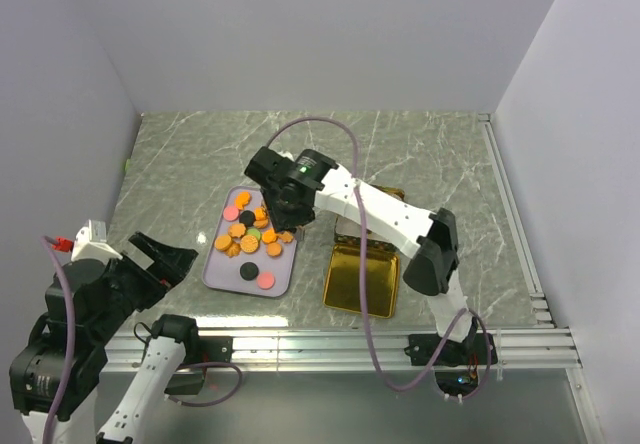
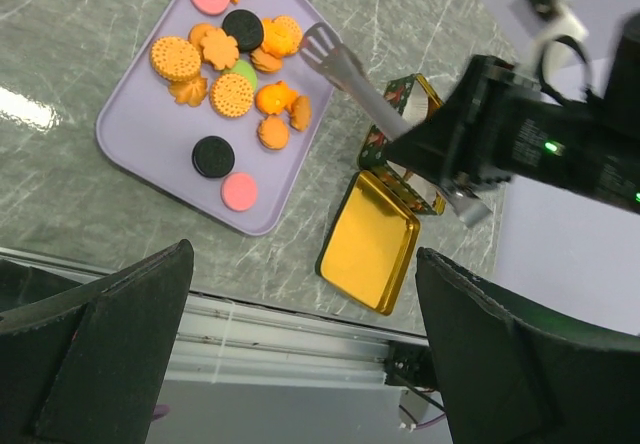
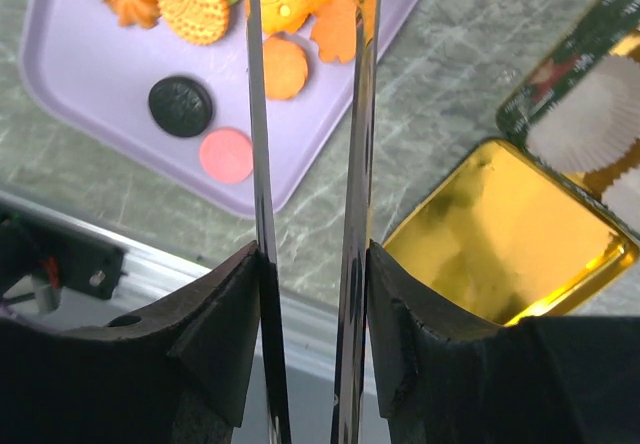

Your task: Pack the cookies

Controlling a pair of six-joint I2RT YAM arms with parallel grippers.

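The cookies (image 1: 250, 234) lie in a loose pile on a lavender tray (image 1: 225, 274): mostly orange ones, with two black, two pink and one green. My right gripper (image 1: 290, 199) is shut on a pair of metal tongs (image 3: 258, 164). The tongs' tips (image 2: 320, 39) hang over the tray's right edge beside the orange cookies (image 2: 232, 94), with no cookie visibly between them. My left gripper (image 1: 160, 259) is open and empty, high over the table's front left edge. The pile also shows in the right wrist view (image 3: 195, 4).
A shiny gold tin lid (image 1: 362, 279) lies right of the tray near the front edge. Behind it a patterned tin (image 3: 590, 114) holds white paper cups, partly hidden under the right arm. A metal rail (image 1: 330, 349) runs along the table front.
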